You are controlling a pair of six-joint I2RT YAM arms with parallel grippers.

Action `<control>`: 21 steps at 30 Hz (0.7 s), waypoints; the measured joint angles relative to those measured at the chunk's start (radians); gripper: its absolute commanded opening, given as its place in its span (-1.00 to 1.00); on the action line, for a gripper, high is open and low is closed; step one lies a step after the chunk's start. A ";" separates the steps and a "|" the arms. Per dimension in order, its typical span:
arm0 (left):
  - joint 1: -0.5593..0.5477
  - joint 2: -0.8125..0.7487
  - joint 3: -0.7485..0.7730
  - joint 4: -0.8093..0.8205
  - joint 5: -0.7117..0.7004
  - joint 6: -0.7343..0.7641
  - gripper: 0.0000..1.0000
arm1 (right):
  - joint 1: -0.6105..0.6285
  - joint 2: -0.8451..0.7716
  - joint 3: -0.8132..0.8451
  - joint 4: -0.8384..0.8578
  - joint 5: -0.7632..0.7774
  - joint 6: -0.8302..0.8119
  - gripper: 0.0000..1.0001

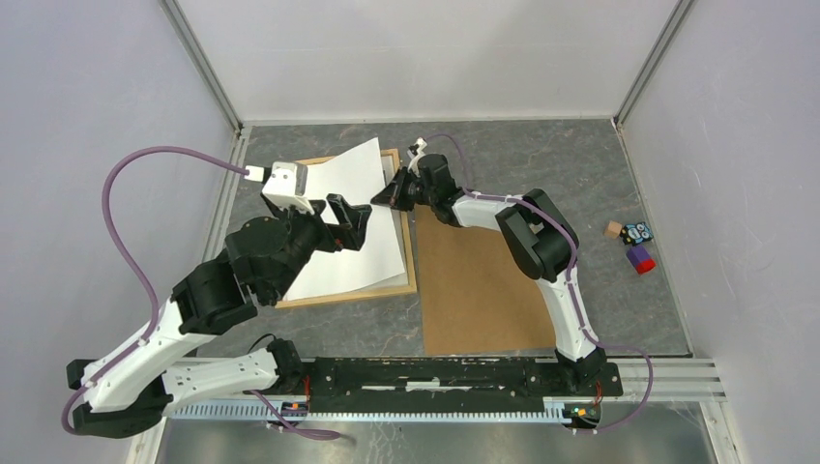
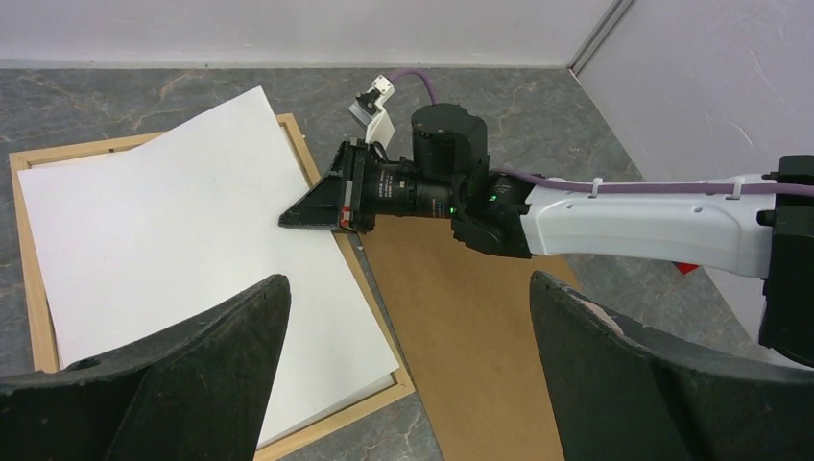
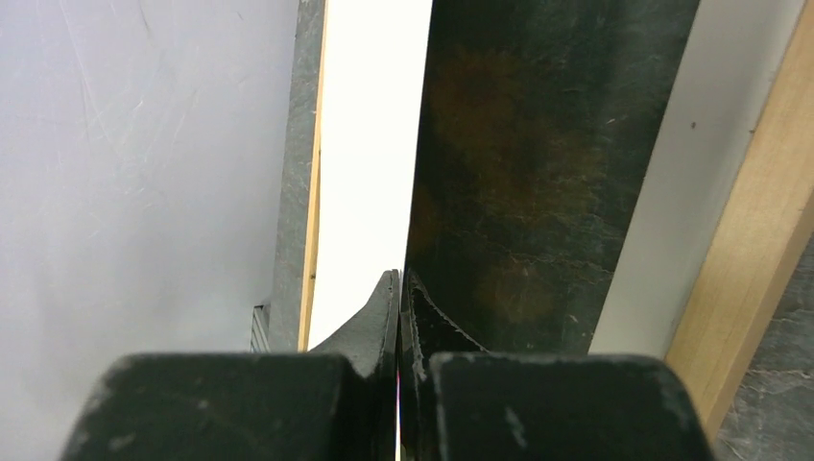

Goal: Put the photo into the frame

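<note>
Here, the right hand (image 2: 296, 218) pinches the photo's (image 2: 173, 250) edge above the frame (image 2: 35, 288). The left hand (image 2: 408, 288) hovers open.

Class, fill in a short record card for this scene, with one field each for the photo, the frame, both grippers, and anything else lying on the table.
photo: white back up, askew over the frame, right edge lifted
frame: light wood, flat on the table, mostly covered by the photo
right gripper: fingers shut on the photo's right edge
left gripper: fingers open above the photo, holding nothing
brown board: flat, right of the frame
small toys: near the right wall
</note>
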 measured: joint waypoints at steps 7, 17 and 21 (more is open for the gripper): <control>0.000 0.010 0.000 0.000 0.004 0.000 1.00 | 0.000 0.000 -0.030 0.003 0.033 0.002 -1.00; 0.000 0.016 -0.007 0.002 0.021 0.000 1.00 | 0.000 0.000 -0.031 0.006 0.037 0.009 -1.00; 0.000 0.016 -0.008 0.003 0.022 0.000 1.00 | 0.003 0.000 -0.029 -0.011 0.044 0.003 -0.83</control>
